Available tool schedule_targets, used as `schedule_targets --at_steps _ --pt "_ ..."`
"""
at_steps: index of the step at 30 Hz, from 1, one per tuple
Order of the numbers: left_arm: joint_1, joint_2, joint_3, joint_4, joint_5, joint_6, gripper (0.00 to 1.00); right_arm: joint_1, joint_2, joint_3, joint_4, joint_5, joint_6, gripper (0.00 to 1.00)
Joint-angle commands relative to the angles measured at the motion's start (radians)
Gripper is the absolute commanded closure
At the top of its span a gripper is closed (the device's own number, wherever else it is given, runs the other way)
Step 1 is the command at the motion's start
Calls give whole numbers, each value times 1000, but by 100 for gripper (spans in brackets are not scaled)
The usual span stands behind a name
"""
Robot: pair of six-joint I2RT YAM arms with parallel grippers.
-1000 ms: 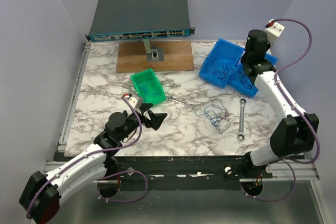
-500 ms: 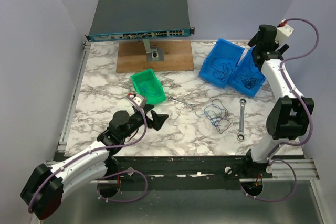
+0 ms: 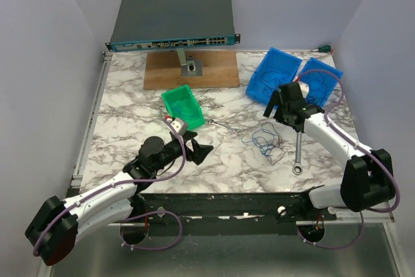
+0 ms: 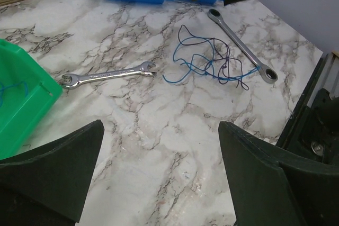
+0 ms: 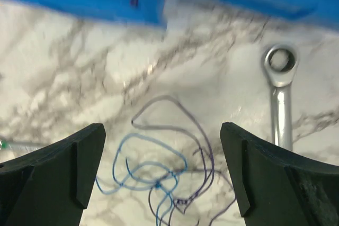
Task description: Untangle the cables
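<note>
The cables (image 3: 266, 141) are a small tangle of thin blue and dark wires lying loose on the marble table, right of centre. In the left wrist view the cables (image 4: 209, 59) lie well ahead and to the right. My left gripper (image 3: 202, 146) is open over bare marble, a hand's width left of the tangle, and my left gripper (image 4: 160, 130) has nothing between its fingers. My right gripper (image 3: 279, 109) hangs open just behind and above the tangle. In its own view the cables (image 5: 164, 168) lie below, between the spread fingers of the right gripper (image 5: 161, 130), untouched.
A ratchet wrench (image 3: 298, 147) lies right of the tangle and a small open-end wrench (image 3: 224, 124) to its left. A green bin (image 3: 183, 107) holds a blue wire. Two blue bins (image 3: 275, 76) with wires stand behind. A wooden board (image 3: 191, 69) and network switch (image 3: 172, 21) sit at the back.
My right arm swung from the blue bins at the back right down to just above the tangle, and its jaws opened. My left gripper crept slightly to the right.
</note>
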Motion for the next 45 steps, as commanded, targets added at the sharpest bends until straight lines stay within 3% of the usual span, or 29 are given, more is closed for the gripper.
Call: schedule_targets --at_steps 1,8,14,17,19,21,22,27,32,41,45 --pt "-17 -2 31 23 23 18 8 48 -108 -110 -64 -63 64 2" --pt "-26 0 42 5 31 19 10 56 -171 -238 -53 -23 98 10" --pt "-26 -9 46 -13 29 24 11 57 -159 -341 48 -125 147 18" --pt "-26 -14 46 -13 31 24 11 58 -133 -377 85 -139 168 37" --pt "-26 -11 46 -13 32 25 11 58 -129 -399 121 -182 168 55" --pt "-26 -10 46 -14 32 27 11 58 -134 -408 148 -253 147 89" --pt "-26 -9 45 -13 34 28 11 58 -144 -410 159 -296 134 99" --pt "-26 4 49 -8 56 33 11 81 -212 -438 224 -615 51 99" --pt "-26 23 57 -2 85 32 11 125 -318 -430 210 -761 19 99" --pt "-27 131 108 -13 139 21 9 145 -456 -349 168 -852 -2 99" --pt "-29 210 148 -39 146 18 7 145 -483 -295 116 -746 9 99"
